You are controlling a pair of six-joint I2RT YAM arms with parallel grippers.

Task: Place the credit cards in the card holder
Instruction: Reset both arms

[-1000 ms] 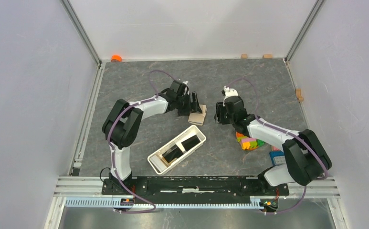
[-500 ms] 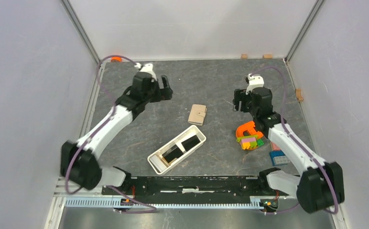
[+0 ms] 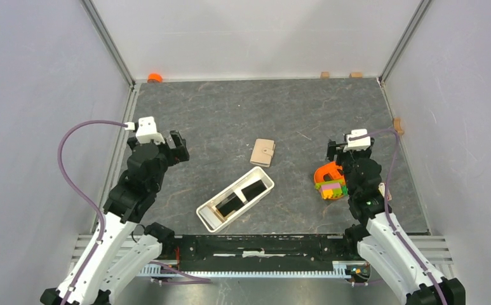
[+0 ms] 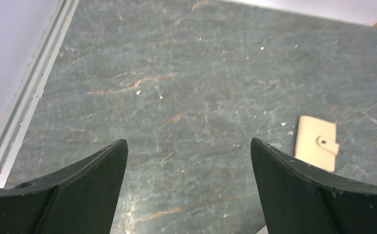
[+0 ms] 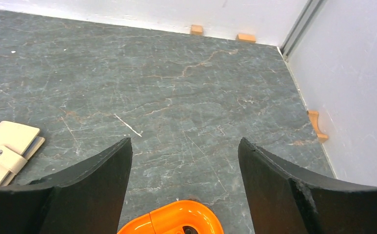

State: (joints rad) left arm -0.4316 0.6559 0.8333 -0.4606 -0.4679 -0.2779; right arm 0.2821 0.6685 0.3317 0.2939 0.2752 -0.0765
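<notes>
Overhead and wrist views of the two-arm rig. We see a white tray (image 3: pixel 249 206) lying at a diagonal on the grey desk (image 3: pixel 230 114), near its front edge and between the two arms. Two black items lie inside the tray: one is toward its far right end, the other (image 3: pixel 230 203) toward its near left end, and both are within the low white walls.

The left end effector (image 4: pixel 188 142) hangs above the left side of the desk, well apart from the tray. In its wrist view we see the fingers (image 4: pixel 79 195) spread wide with only bare desk between them, so it grips nothing. The right end effector (image 5: pixel 185 141) is likewise parted wide and empty. It is poised above the orange bowl (image 3: pixel 327 173), whose rim shows at the bottom of the right wrist view.

The bowl holds coloured blocks (image 3: pixel 331 189) and stands right of the tray, apart from it. The beige card holder with a snap tab lies closed just beyond the tray's far end, not touching it. Two small wooden blocks (image 5: pixel 196 30) sit against the far wall.
</notes>
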